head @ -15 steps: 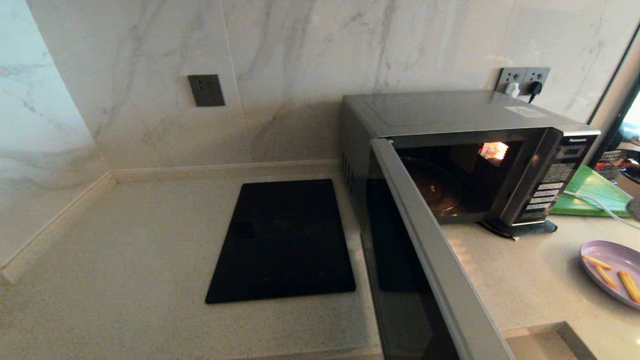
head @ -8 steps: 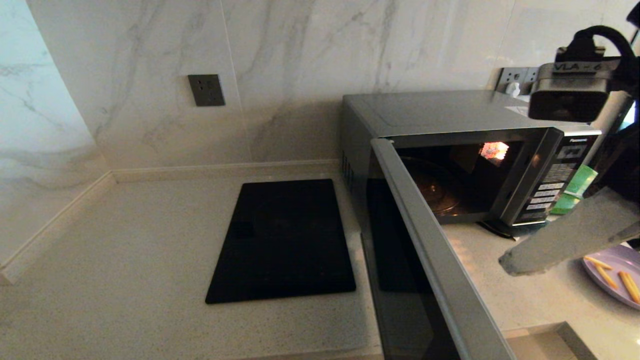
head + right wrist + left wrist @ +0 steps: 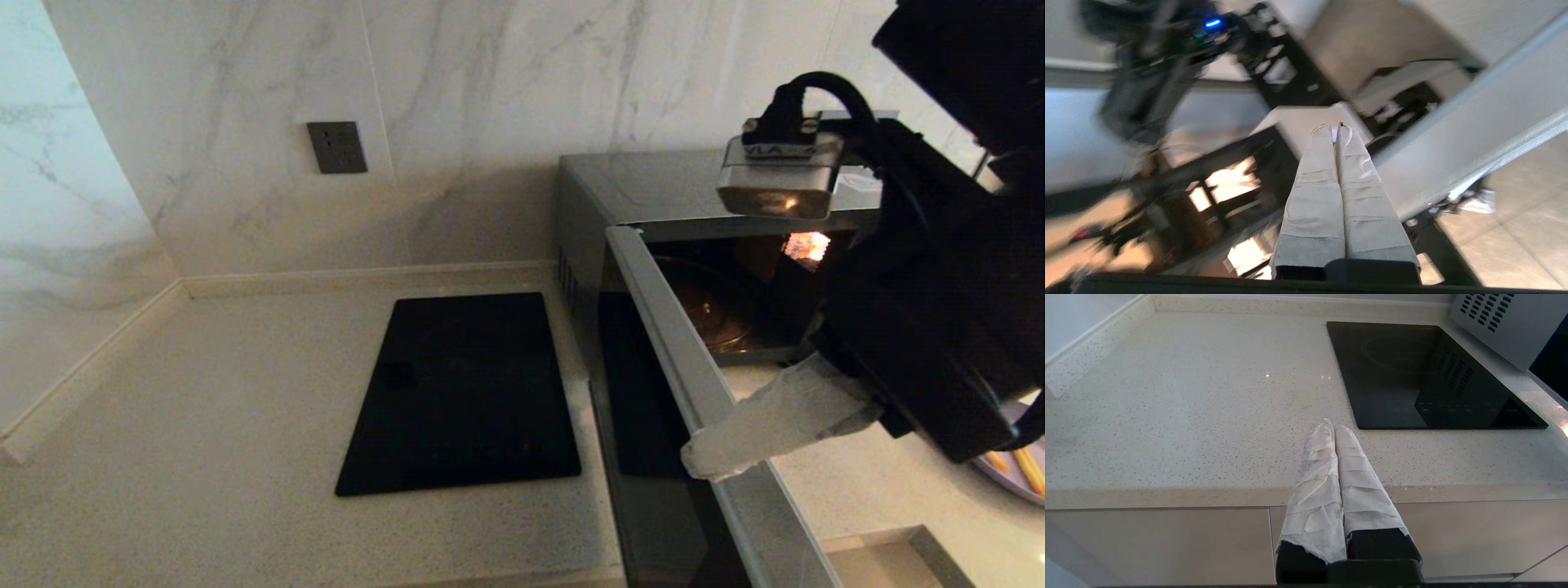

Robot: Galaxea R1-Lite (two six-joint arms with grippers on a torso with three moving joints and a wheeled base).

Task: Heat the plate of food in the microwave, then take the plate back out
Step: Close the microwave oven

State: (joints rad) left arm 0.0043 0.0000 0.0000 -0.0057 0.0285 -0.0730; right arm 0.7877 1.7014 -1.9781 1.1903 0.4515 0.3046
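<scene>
The microwave [image 3: 653, 184] stands at the back right with its door [image 3: 694, 384] swung wide toward me and its lit cavity showing a glass turntable [image 3: 710, 310]. My right gripper [image 3: 702, 461], its fingers wrapped in white tape, is shut and holds nothing. Its tip is at the door's upper edge on the outer side; I cannot tell whether it touches. The right arm hides the button panel. It also hides most of the plate of food [image 3: 1012, 483], of which only a purple sliver with orange sticks shows at the far right. My left gripper [image 3: 1333, 426] is shut and empty over the counter's front edge.
A flat black cooktop [image 3: 461, 392] lies on the speckled counter left of the microwave. Marble walls close the back and left. A recess [image 3: 890, 555] drops at the counter's front right. The open door juts out past the counter's front.
My right arm has come in from the far right and swung left across the microwave's front. Its shut tip went from near the plate to the door's edge, covering the panel and most of the plate.
</scene>
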